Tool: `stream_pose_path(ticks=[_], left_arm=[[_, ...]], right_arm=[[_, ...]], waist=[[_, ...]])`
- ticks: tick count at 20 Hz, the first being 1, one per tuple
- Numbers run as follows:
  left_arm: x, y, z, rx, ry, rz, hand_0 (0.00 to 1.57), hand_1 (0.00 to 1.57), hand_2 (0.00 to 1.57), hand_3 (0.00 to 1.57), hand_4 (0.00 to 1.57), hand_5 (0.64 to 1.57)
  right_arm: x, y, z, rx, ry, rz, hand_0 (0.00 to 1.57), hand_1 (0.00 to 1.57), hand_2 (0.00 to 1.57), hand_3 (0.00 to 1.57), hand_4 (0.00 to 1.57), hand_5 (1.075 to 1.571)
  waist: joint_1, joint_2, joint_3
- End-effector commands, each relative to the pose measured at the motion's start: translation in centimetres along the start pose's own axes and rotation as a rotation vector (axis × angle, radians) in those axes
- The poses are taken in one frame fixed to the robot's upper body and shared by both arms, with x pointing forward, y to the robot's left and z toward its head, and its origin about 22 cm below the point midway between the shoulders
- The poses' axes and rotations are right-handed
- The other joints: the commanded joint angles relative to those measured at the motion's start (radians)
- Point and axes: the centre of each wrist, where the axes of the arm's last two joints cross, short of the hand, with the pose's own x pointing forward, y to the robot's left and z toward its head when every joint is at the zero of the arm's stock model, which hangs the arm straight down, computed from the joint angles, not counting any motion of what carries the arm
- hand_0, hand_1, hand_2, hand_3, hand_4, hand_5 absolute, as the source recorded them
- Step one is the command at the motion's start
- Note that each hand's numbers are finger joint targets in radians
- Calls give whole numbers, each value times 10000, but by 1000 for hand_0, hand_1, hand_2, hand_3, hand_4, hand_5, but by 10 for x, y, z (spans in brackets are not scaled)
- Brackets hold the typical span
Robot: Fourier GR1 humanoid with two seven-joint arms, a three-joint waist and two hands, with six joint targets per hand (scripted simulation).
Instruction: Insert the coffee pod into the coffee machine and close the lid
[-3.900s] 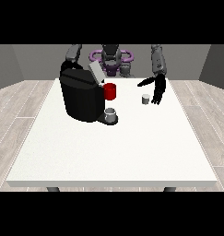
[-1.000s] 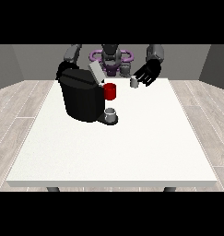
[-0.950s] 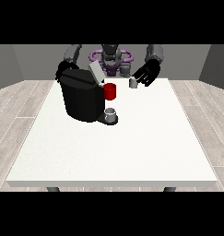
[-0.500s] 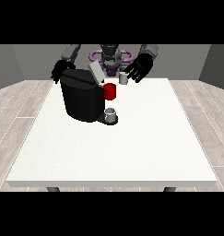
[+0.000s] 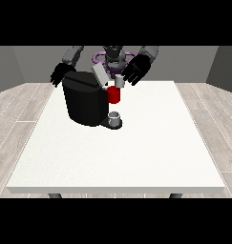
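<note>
Hand at view's right (image 5: pixel 136 69) moved over coffee machine (image 5: pixel 85 98), fingers curled on coffee pod (image 5: pixel 119 81)

One coffee machine (image 5: pixel 86 102), one pod (image 5: pixel 119 82), one cup (image 5: pixel 114 116).

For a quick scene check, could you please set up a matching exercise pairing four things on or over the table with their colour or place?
Things:
1. coffee machine
2. coffee pod
3. cup
4. lid

Descriptions:
A. raised open at a slant
B. small and grey, at the hand at the view's right, above the red part
C. black body on the table
D. standing on the machine's base

Pairs: 1-C, 2-B, 3-D, 4-A
</note>
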Motion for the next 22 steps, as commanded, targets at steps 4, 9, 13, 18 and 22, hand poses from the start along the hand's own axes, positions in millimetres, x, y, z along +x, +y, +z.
stream_pose_path(ticks=[4,9,13,18,22], left_arm=[[31,-20,-12,-327,-360,-67,1314,1314,1328,1230,493,1571],[5,-5,-5,-446,189,-117,1316,1316,1328,1225,510,1571],[15,-8,-8,-126,-253,-10,1251,1251,1294,1208,506,1571],[6,-12,-5,-418,-284,-191,1185,1185,1262,1197,492,1571],[3,-22,-4,-385,79,-71,1204,1204,1279,1208,521,1571]], right_arm=[[7,-2,-17,-579,-201,-267,0,0,0,0,514,1571],[9,7,1,-25,65,-203,0,0,0,0,498,1571],[-5,-2,4,-170,-232,-423,0,0,0,0,513,1571],[12,-5,-3,-293,-187,-287,0,0,0,0,481,1571],[0,-11,7,-145,25,-305,0,0,0,0,448,1571]], waist=[[298,276,4],[-229,-17,-1],[-86,421,2],[-49,234,-1],[-192,150,-1]])
